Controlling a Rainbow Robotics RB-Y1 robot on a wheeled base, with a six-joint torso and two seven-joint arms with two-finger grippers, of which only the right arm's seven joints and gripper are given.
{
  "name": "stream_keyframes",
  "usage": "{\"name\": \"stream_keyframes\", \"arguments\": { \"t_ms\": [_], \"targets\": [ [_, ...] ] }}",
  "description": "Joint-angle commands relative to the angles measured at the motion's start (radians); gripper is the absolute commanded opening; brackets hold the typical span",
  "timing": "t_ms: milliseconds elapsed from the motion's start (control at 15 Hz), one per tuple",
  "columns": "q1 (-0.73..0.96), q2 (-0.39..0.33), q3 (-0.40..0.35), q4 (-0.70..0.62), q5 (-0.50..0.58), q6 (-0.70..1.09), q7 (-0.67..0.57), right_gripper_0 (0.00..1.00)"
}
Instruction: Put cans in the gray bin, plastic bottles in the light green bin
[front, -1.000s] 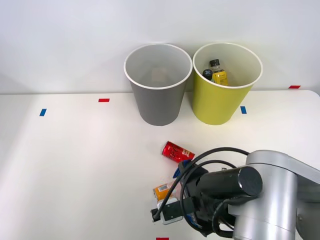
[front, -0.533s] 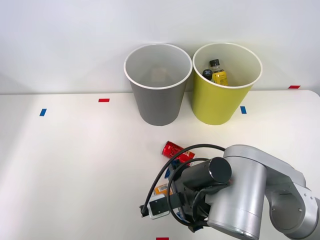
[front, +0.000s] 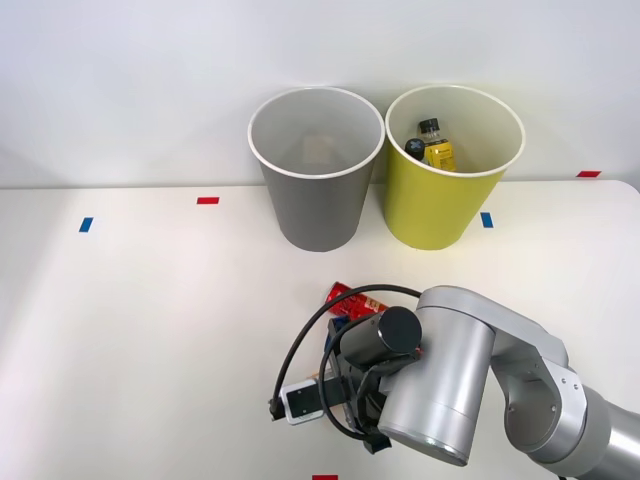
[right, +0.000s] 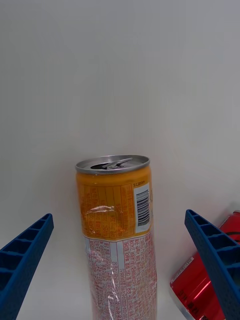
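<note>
The slim pale pink can (right: 119, 235), its orange band printed with a barcode and its silver pull-tab end facing away from the wrist, lies with its long axis running between the two ribbed blue fingers (right: 22, 262) of the right gripper (right: 120, 272), which stand wide apart and hold nothing. The shiny red can (front: 345, 297) lies on its side just beside it on the smooth white table (front: 150, 330). Across the table, against a plain white wall, stand the tapered gray bin (front: 316, 170) and the light green bin (front: 452, 168), the latter holding black-capped plastic bottles (front: 433, 145).
</note>
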Motion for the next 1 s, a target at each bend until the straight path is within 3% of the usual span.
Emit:
{"name": "stream_keyframes", "arguments": {
  "t_ms": [67,867,933,1000],
  "targets": [
    [0.000,0.013,0.007,0.019,0.009,-0.001,0.000,0.91],
    [0.000,0.085,0.036,0.151,0.098,-0.001,0.003,0.88],
    [0.000,0.084,0.035,0.151,0.104,-0.001,0.005,0.38],
    [0.000,0.084,0.029,0.149,0.112,-0.001,0.002,0.02]
  ]
}}
